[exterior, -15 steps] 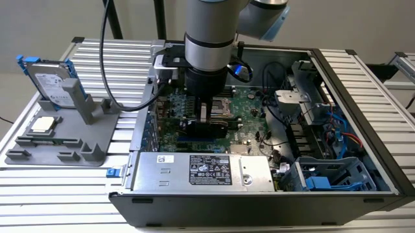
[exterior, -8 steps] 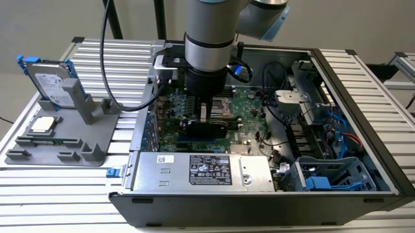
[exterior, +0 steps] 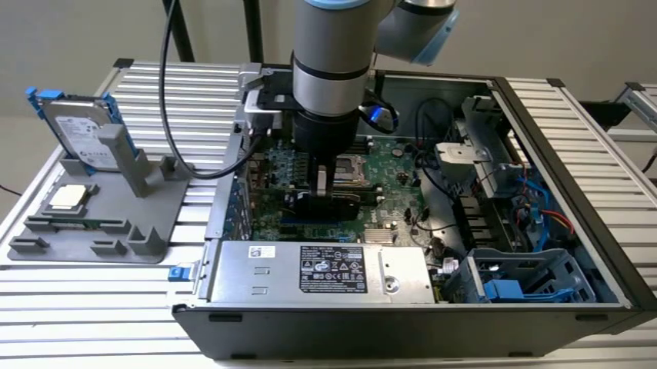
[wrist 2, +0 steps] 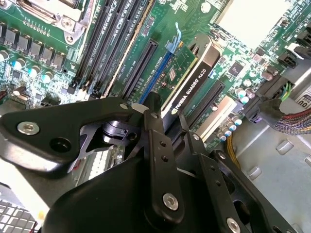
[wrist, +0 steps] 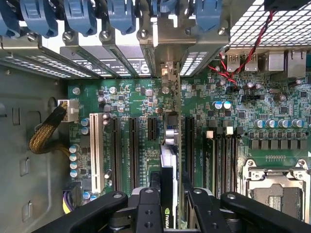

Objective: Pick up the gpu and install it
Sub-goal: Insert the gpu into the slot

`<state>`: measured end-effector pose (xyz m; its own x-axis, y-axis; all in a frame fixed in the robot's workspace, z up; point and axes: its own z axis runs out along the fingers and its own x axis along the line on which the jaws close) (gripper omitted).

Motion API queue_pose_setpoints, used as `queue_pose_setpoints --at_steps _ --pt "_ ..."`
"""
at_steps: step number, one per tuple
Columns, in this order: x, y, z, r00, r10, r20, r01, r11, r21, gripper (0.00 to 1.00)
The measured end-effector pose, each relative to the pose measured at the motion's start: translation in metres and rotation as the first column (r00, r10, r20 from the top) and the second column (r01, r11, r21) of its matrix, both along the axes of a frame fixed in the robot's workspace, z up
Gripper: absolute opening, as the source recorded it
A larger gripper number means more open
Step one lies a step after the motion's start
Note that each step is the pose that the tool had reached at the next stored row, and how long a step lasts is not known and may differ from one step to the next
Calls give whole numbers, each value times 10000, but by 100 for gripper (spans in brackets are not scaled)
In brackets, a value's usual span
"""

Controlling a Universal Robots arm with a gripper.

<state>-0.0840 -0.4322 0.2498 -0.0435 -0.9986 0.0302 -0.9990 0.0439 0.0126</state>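
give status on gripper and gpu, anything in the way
Gripper shut on gpu, down inside the case. Card edge-on over the motherboard slots. Nothing seen blocking.

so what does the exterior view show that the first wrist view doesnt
Exterior view alone: the hard drive standing in the grey holder beside the case, the small square chip, and the power supply. First wrist view alone: the blue slot latches and yellow sleeved cable. Both: the end effector shut on the gpu, edge-on over the motherboard slots.
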Motion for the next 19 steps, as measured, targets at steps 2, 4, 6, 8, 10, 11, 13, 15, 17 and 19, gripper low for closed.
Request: queue_pose_setpoints --at_steps 2,4,6,8,10,11,13,15,17,19 --pt "0 0 0 10000 0 0 0 10000 0 0" --pt "0 0 -1 10000 0 0 0 10000 0 0" --pt "0 0 -1 10000 0 0 0 10000 0 0" --pt "0 0 -2 10000 0 0 0 10000 1 0" --pt "0 0 -3 10000 0 0 0 10000 1 0" --pt "-1 0 -3 10000 -1 1 1 10000 1 0" --pt "-5 0 -5 10000 0 2 0 10000 2 0" --pt "-11 0 -7 10000 0 2 0 10000 3 0" --pt "-14 0 -15 10000 2 1 -2 10000 1 0" --pt "-16 0 -27 10000 1 -1 -1 10000 -4 0"
